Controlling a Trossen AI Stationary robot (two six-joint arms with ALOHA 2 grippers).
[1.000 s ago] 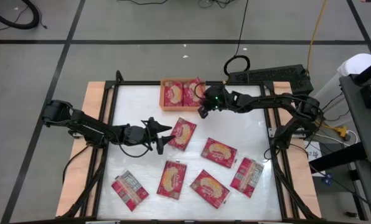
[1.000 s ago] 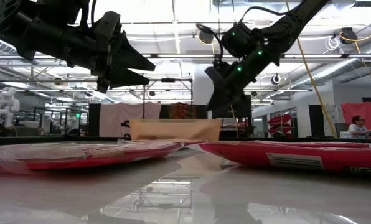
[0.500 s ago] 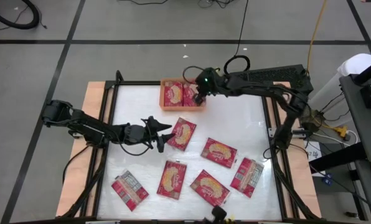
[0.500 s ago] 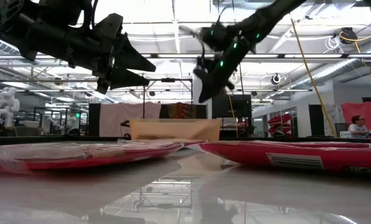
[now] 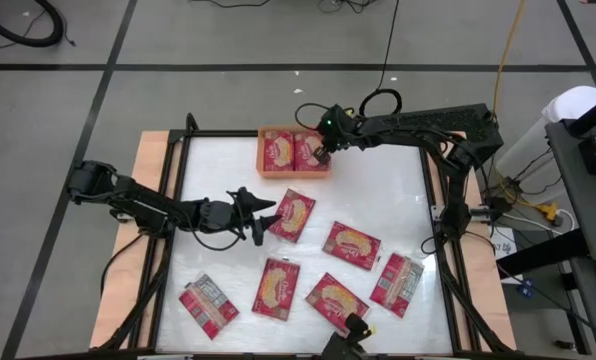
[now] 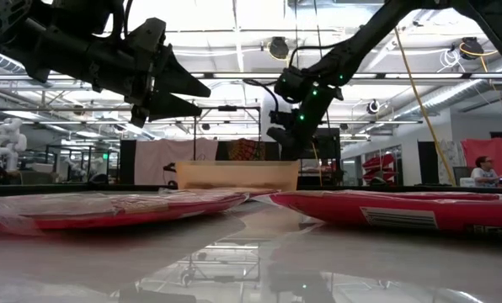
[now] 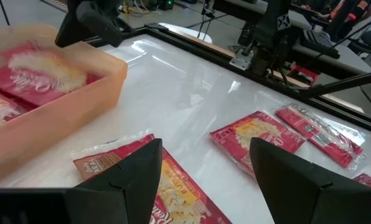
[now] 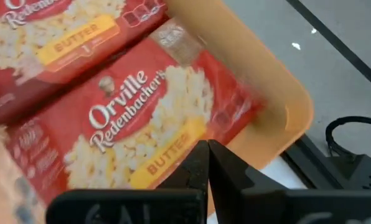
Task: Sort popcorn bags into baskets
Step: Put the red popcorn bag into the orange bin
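So far two popcorn bags sit side by side, picture face up, in the orange basket (image 5: pixel 294 153), and six more lie loose on the white table (image 5: pixel 378 200). The right gripper (image 5: pixel 321 157) hovers just over the basket, its fingers pressed together with nothing between them, directly above the nearer-to-it bag in the basket (image 8: pixel 142 134), close to the basket's corner wall. The left gripper (image 5: pixel 268 220) hangs above the table with its jaws apart and empty, and the nearest loose bag (image 5: pixel 293 215) lies just ahead of its tips, partly under them. The other five loose bags lie well apart from it: one (image 5: pixel 351 244) beyond that, then a row nearer the table's front edge (image 5: pixel 207 305), (image 5: pixel 275 287), (image 5: pixel 336 301), (image 5: pixel 397 281). Judging by this, the sorting is about a quarter done, with six bags left.
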